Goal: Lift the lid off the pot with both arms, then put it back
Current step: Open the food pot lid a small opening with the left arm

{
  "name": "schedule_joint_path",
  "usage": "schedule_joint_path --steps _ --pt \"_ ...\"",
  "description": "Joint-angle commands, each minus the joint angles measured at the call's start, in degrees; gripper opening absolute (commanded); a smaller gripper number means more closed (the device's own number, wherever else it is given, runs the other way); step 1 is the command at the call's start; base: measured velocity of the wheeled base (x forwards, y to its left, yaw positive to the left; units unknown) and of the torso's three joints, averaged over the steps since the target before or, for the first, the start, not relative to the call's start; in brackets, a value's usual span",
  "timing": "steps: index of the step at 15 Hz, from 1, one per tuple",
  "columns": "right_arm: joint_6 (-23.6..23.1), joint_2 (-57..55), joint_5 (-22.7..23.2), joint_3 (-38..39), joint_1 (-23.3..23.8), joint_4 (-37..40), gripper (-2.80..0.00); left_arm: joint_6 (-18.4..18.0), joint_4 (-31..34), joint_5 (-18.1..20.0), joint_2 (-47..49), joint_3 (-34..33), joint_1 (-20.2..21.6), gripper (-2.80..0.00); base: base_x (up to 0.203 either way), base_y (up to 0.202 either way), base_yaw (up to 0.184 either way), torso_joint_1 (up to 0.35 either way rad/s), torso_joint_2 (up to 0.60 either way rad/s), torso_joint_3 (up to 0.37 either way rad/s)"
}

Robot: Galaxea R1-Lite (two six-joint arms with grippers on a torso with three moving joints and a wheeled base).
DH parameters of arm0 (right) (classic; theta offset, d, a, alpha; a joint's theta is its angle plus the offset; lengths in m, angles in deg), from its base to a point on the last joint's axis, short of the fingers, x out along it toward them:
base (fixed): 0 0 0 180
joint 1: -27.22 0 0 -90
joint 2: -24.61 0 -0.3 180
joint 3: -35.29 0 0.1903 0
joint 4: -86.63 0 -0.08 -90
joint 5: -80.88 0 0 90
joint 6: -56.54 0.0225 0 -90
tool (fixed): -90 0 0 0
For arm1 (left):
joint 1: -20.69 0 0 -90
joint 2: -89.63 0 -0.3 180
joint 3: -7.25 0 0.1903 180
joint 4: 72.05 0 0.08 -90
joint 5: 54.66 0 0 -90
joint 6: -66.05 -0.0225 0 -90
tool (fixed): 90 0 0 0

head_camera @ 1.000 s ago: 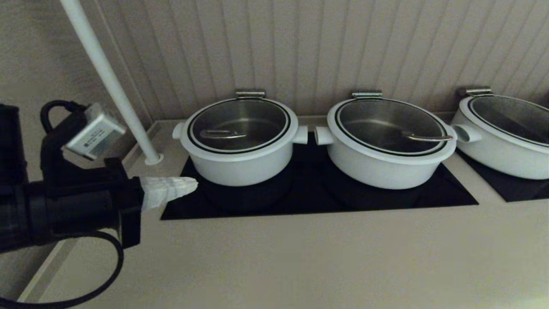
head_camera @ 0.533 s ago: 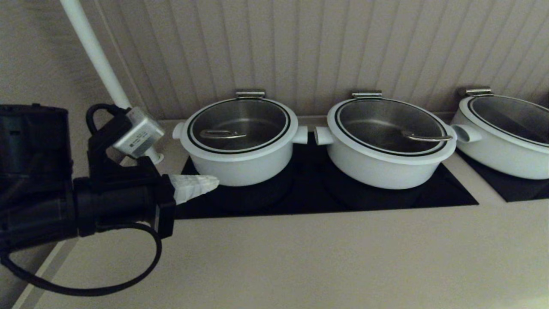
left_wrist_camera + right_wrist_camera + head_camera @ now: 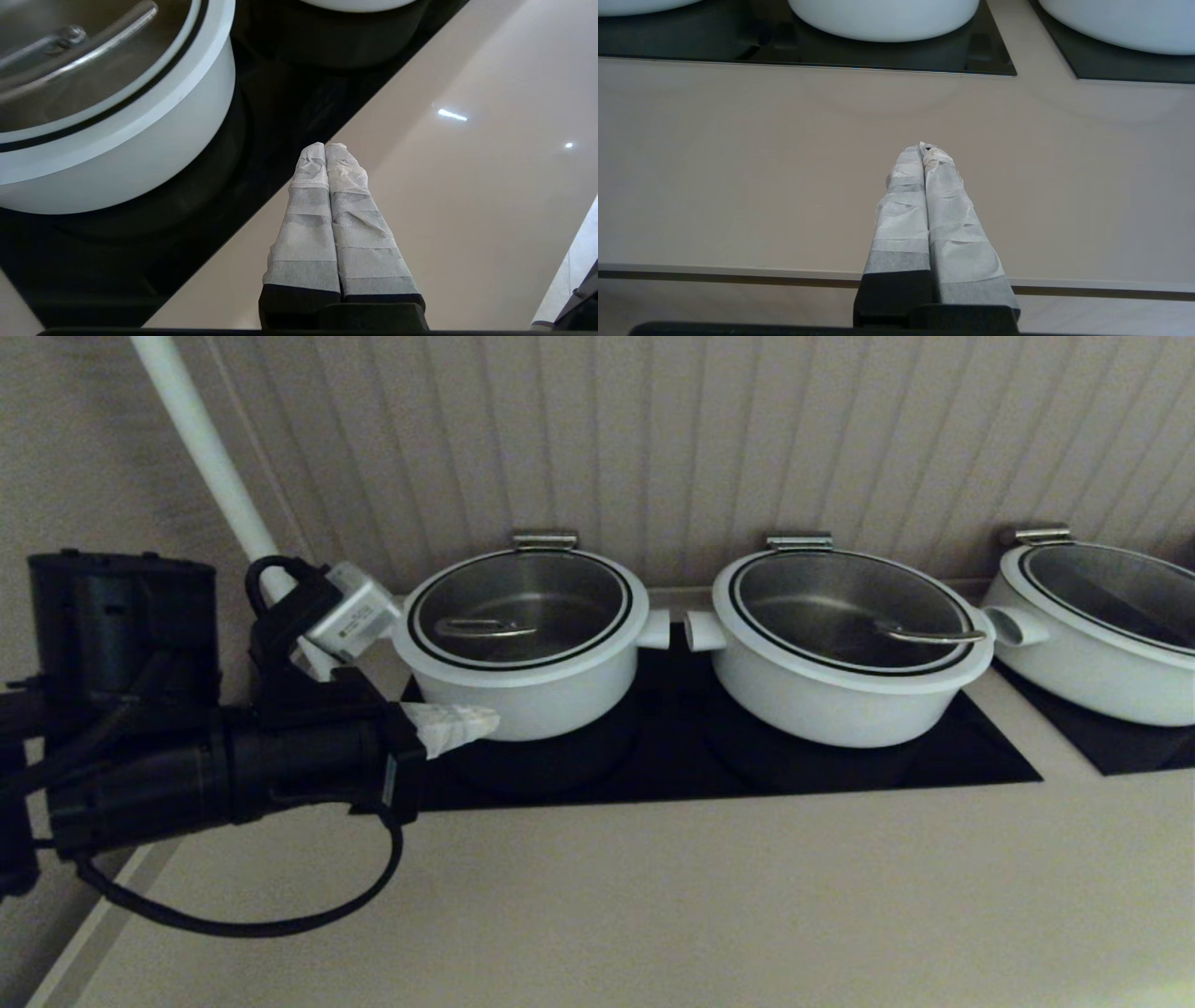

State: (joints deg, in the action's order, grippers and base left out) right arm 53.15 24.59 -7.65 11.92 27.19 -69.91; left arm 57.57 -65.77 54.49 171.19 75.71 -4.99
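Head view: the pot [image 3: 523, 658] stands on a black cooktop panel [image 3: 691, 756] near the back left corner of the counter [image 3: 653, 896], against the ribbed back wall. The lid [image 3: 520, 607] is seated on the pot, with its wire loop handle [image 3: 481, 628] lying toward the left half of the glass. A second, wider pot [image 3: 845, 653] stands beside it on the same panel, and a third pot [image 3: 1102, 630] stands at the back right corner on a separate panel. A white pole [image 3: 219, 485] rises from the back left corner. The left gripper [image 3: 476, 719] reaches in from the left edge of the counter, its taped fingertips level with the lower front wall of the pot; whether they touch it cannot be told. The right arm does not appear in this view.

Left wrist view: the left gripper [image 3: 325, 148] has its jaws pressed together with nothing between them. The tips hang over the front edge of the cooktop panel [image 3: 196, 219], just beside the pot [image 3: 140, 140] and apart from it. The lid [image 3: 93, 70] sits on the pot.

Right wrist view: the right gripper [image 3: 923, 148] also has its jaws pressed together and empty. It hangs over the bare counter [image 3: 738, 163] near the front edge, well apart from the pots
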Motion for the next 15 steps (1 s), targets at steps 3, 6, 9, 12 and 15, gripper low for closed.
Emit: schedule_joint_path --steps 3,6,9,12,15 --pt "0.0 -0.1 0.0 0.0 0.0 0.0 -2.80 0.0 -1.7 0.0 2.5 0.5 0.0 -2.80 0.000 0.000 0.000 0.000 0.00 0.000" --pt "0.0 0.0 -0.1 0.0 0.0 0.0 -2.80 0.1 -3.6 -1.8 3.7 0.5 0.0 -2.80 0.000 0.000 0.000 0.000 0.00 0.000" --pt "0.0 0.0 0.0 0.0 -0.1 0.0 -2.80 0.4 -3.6 -2.5 4.0 0.4 0.0 -2.80 0.000 0.000 0.000 0.000 0.00 0.000" --pt "0.0 0.0 0.0 0.0 0.0 0.0 -2.80 0.7 -5.7 -2.9 5.3 0.4 0.0 -2.80 0.000 0.000 0.000 0.000 0.00 0.000" --pt "0.0 -0.1 0.0 0.0 -0.1 0.0 -2.80 1.7 -9.4 -5.3 7.0 0.2 0.0 -2.80 0.000 0.000 0.000 0.000 0.00 0.000"
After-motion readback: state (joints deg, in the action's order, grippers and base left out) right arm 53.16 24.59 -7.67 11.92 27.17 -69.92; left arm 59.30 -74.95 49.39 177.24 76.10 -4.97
